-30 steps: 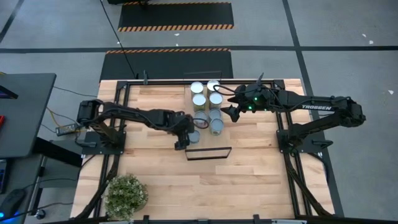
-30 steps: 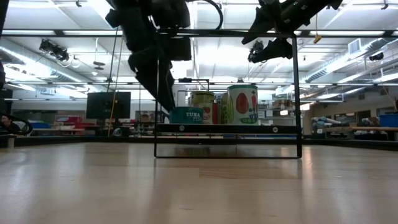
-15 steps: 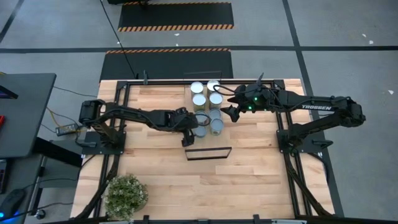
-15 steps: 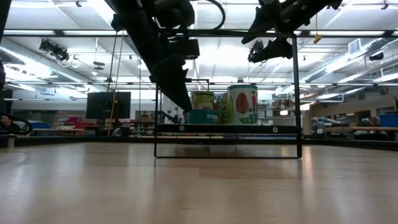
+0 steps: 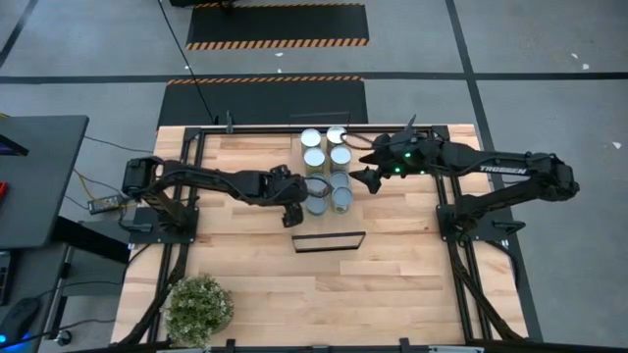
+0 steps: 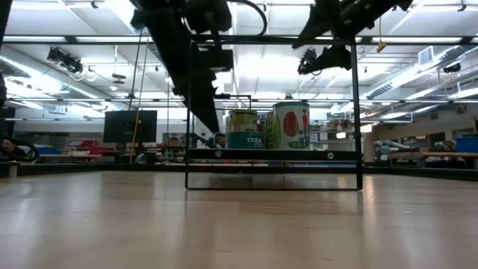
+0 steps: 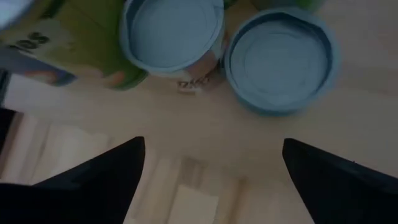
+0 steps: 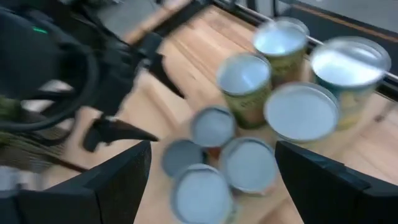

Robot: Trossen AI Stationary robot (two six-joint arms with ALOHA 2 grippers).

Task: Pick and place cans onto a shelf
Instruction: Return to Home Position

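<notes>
Several cans (image 5: pixel 327 167) stand upright in a cluster on the table's far middle; some are tall with greenish sides, and one is a flat blue tuna can (image 6: pixel 243 140). My left gripper (image 5: pixel 292 213) is open, slanting down at the cluster's near left. In its wrist view the tuna can (image 7: pixel 280 59) and a tall green can (image 7: pixel 171 31) lie just beyond the open fingers (image 7: pixel 93 180). My right gripper (image 5: pixel 363 178) hovers open above the cluster's right side, with the cans (image 8: pixel 249 118) below it. The shelf's thin black frame (image 5: pixel 330 241) stands just in front of the cans.
A bushy potted plant (image 5: pixel 199 306) sits at the table's near left corner. Black rails (image 5: pixel 196 186) run along both sides of the table by the arm bases. Bare wood lies between the frame and the near edge.
My left gripper has rolled its wrist and swung its fingertips a little toward the cans, staying open. The flat tuna can has slid a short way toward the table's right, closer to the other cans. My right arm has kept still.
</notes>
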